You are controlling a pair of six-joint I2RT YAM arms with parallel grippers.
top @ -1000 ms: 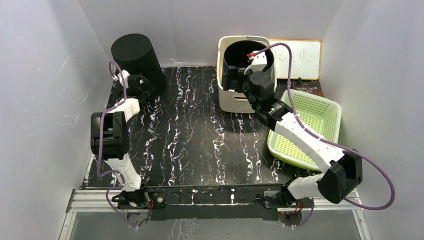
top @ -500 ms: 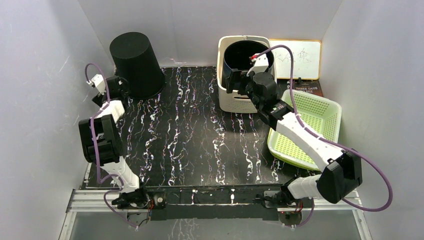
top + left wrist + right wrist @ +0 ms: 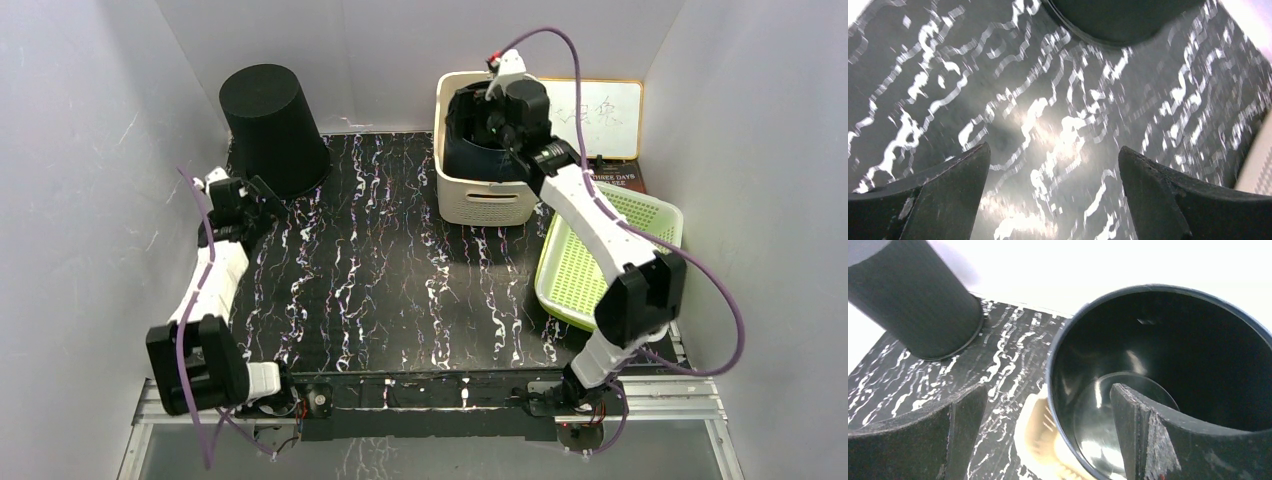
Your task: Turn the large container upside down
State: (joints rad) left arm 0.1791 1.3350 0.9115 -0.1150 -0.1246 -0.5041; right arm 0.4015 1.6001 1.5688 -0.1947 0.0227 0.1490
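A large black container [image 3: 272, 125] stands upside down at the back left of the marbled table, closed end up. It also shows in the right wrist view [image 3: 913, 295], and its edge shows in the left wrist view [image 3: 1118, 20]. My left gripper [image 3: 258, 203] is open and empty, just in front of it and apart from it, above bare table [image 3: 1053, 165]. A second dark bucket [image 3: 480, 150] sits mouth up in a cream basket [image 3: 480, 205]. My right gripper [image 3: 490, 125] is open over that bucket's rim [image 3: 1058, 365], one finger [image 3: 1168, 440] inside and one outside.
A lime green mesh basket [image 3: 620, 250] lies at the right edge, under my right arm. A whiteboard [image 3: 600, 115] leans on the back wall. White walls enclose the table on the left, back and right.
My left gripper has drawn back from the black container toward the near left, and the container stands alone. My right gripper has moved back over the bucket in the cream basket.
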